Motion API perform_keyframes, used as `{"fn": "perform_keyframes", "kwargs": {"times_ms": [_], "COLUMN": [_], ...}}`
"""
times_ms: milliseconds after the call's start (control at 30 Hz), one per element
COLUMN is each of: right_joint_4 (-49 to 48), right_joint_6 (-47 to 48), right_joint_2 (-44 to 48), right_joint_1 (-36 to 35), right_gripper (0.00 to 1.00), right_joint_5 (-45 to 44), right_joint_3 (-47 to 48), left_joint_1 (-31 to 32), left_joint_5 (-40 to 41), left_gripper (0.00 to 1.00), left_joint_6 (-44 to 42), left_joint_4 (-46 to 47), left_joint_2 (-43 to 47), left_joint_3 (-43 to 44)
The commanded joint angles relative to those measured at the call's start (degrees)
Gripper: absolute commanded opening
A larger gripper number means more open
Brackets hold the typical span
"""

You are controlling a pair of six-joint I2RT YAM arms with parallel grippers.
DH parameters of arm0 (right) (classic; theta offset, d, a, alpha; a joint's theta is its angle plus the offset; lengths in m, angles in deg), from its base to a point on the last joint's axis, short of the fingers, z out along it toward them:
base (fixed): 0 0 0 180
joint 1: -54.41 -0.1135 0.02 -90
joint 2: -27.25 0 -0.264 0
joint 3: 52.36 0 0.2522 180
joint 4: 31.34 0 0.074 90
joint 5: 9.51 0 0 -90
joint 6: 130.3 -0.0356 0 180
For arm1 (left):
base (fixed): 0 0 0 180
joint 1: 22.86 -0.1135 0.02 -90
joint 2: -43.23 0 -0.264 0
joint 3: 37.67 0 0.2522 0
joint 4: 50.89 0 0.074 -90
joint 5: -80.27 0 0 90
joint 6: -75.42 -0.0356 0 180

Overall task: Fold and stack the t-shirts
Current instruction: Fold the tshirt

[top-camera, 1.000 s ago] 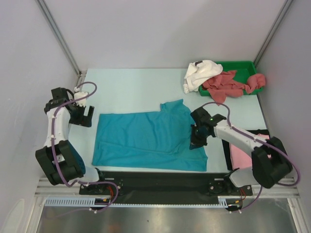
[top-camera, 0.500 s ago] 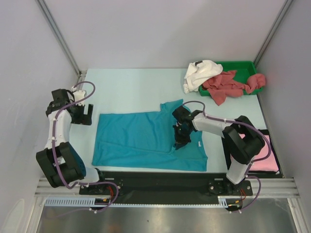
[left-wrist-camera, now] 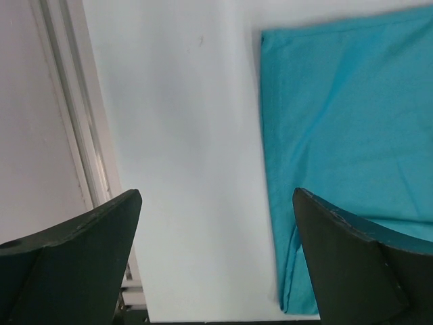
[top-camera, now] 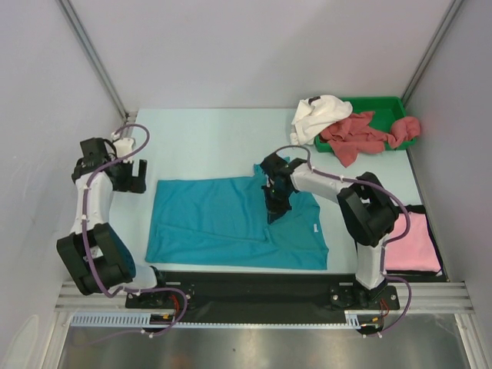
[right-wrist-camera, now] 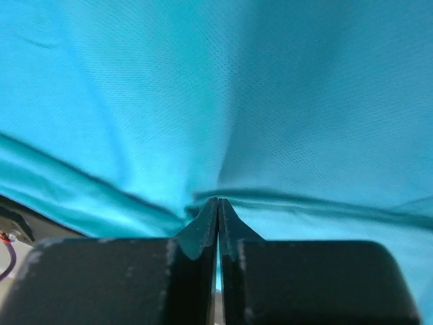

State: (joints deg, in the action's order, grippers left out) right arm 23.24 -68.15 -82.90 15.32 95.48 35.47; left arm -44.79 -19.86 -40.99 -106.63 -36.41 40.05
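A teal-blue t-shirt (top-camera: 223, 219) lies spread on the table, its right part folded over toward the middle. My right gripper (top-camera: 274, 206) is shut on a fold of this shirt (right-wrist-camera: 270, 101) and holds it over the shirt's middle. My left gripper (top-camera: 135, 177) is open and empty, just left of the shirt's left edge (left-wrist-camera: 338, 135). A white t-shirt (top-camera: 317, 117) hangs over the left rim of the green tray. Dusty-red shirts (top-camera: 361, 134) lie heaped in the tray. A light pink shirt (top-camera: 411, 244) lies folded at the right.
The green plastic tray (top-camera: 384, 104) stands at the back right corner. A dark mat (top-camera: 415, 207) lies under the pink shirt. Metal frame posts and grey walls close in both sides. The table's left edge rail (left-wrist-camera: 74, 135) runs beside my left gripper.
My right gripper has dragged the shirt's right edge leftward and back, from the right side to the shirt's middle. The left arm has barely moved.
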Motion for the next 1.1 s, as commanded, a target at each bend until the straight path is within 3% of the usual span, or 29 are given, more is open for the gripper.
{"fn": "perform_keyframes", "kwargs": {"times_ms": [0, 100, 133, 233, 300, 333, 367, 433, 533, 567, 633, 867, 1067], "right_joint_4": [5.49, 5.94, 4.29, 1.82, 1.02, 1.02, 1.37, 1.98, 2.42, 2.69, 4.0, 4.63, 2.95], "right_joint_6": [5.35, 7.81, 8.34, 8.78, 9.13, 9.48, 9.66, 9.66, 10.19, 10.63, 11.68, 10.28, 9.31], "right_joint_2": [1.77, 3.71, 4.06, 1.79, -2.23, -3.83, -5.76, -10.95, -17.17, -18.6, -22.46, -28.63, -28.72], "right_joint_1": [2.08, 7.35, 8.84, 14.82, 17.9, 18.78, 19.31, 20.98, 22.13, 22.48, 22.65, 22.66, 22.48], "right_gripper": [0.06, 0.27, 0.41, 0.55, 0.56, 0.56, 0.56, 0.56, 0.56, 0.56, 0.56, 0.55, 0.42], "right_joint_5": [-3.03, -2.94, -2.77, -3.29, -3.91, -4.78, -5.57, -6.81, -6.55, -5.76, -4.27, -1.98, 0.75], "right_joint_3": [10.53, 17.49, 18.48, 22.86, 25.33, 28.47, 30.07, 35.0, 39.3, 42.36, 45.02, 51.01, 49.07], "left_joint_1": [-0.3, -0.3, -0.3, -1.26, -3.81, -4.51, -4.87, -3.64, -0.13, 1.27, 2.15, 6.11, 6.73], "left_joint_5": [-8.22, -13.06, -13.68, -21.13, -28.24, -35.85, -36.97, -29.02, -14.45, -12.74, -9.14, -2.62, -2.35], "left_gripper": [1.0, 1.0, 1.0, 1.0, 1.0, 1.0, 1.0, 1.0, 0.84, 0.77, 0.72, 0.77, 0.69], "left_joint_6": [4.08, 11.54, 14.17, 22.0, 27.52, 28.77, 28.96, 26.43, 18.17, 15.72, 13.77, 10.07, 9.54], "left_joint_4": [5.4, 10.85, 12.17, 14.72, 18.23, 19.46, 20.09, 13.96, 10.08, 8.94, 7.62, 7.87, 5.68], "left_joint_2": [0.18, -0.69, -1.22, -4.81, -6.75, -9.55, -11.05, -15.54, -18.79, -20.63, -22.48, -29.95, -35.93], "left_joint_3": [4.5, 6.96, 7.83, 11.7, 12.06, 11.97, 12.93, 15.49, 17.86, 17.77, 17.77, 18.82, 20.59]}}
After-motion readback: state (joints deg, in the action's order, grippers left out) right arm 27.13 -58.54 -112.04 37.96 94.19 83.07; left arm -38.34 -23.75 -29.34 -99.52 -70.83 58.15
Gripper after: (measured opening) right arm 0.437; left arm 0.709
